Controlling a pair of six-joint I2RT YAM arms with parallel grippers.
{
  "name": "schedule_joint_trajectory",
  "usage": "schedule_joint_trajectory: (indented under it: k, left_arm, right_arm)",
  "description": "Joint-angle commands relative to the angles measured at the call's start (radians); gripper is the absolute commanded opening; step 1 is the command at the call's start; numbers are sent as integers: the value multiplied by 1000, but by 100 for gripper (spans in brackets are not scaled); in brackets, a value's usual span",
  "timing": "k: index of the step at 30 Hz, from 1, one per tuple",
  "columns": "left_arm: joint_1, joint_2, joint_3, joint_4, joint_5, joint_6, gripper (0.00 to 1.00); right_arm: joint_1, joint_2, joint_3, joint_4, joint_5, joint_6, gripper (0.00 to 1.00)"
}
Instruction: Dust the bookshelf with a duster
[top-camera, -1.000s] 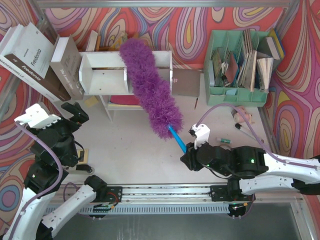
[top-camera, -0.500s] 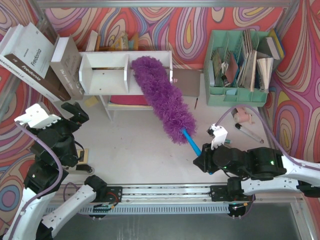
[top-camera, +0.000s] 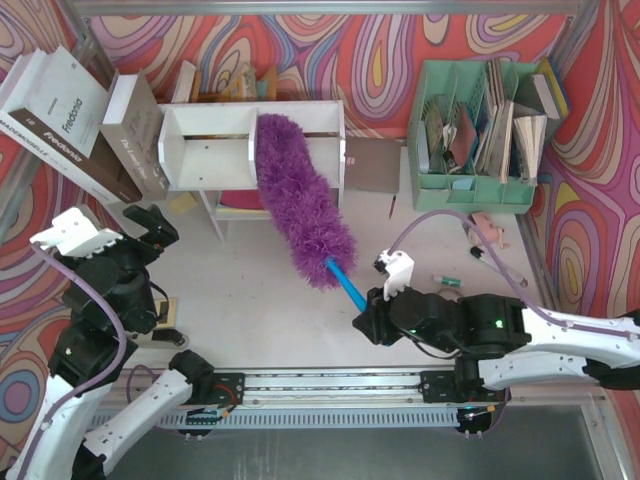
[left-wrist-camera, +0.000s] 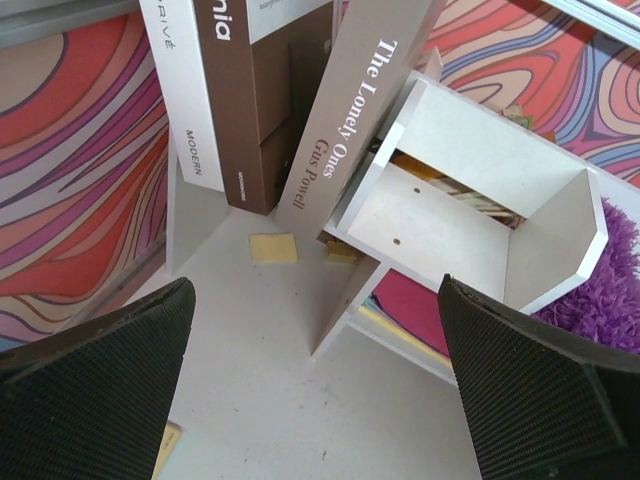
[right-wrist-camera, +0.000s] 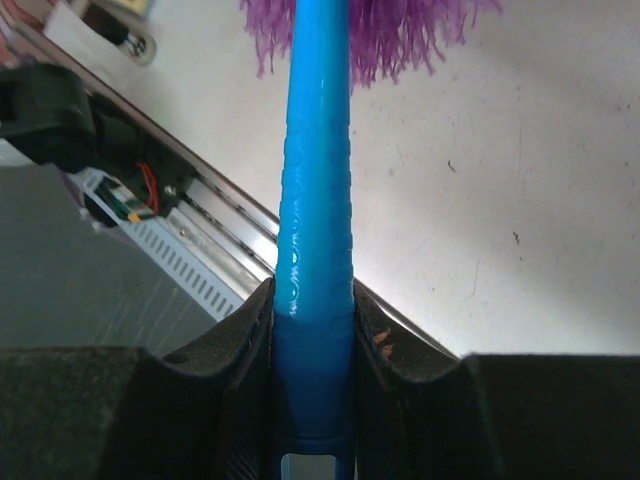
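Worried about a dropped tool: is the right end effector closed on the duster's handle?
Shut: the right end effector pads press both sides of the duster's blue handle.

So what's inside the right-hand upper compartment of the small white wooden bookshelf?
Only the fluffy purple duster shows, its head lying across that compartment of the bookshelf. Anything behind it is covered.

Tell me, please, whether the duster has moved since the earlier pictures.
Yes. The duster swung right toward the bookshelf's right end panel, then back left; its head now lies near the centre divider.
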Motion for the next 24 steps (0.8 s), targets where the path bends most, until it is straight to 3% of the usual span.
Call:
schedule_joint_trajectory:
  k: [1, 6, 14, 17, 24]
  left_arm:
    - [-2, -11, -22, -1, -11, -3, 98]
    - [-2, -13, -34, -4, -9, -13, 98]
    - [-2, -16, -39, -8, -11, -21, 99]
    - [-2, -15, -43, -6, -8, -23, 99]
    - [-2, -6, -49, -12, 12, -37, 99]
  right_arm:
    - [3, -123, -15, 96, 93, -34, 0]
    - [3, -206, -2, 35, 186, -4, 0]
    - [3, -149, 31, -165, 224, 111, 0]
    - [3, -123, -14, -137, 176, 122, 0]
    - [3, -47, -78, 103, 39, -4, 0]
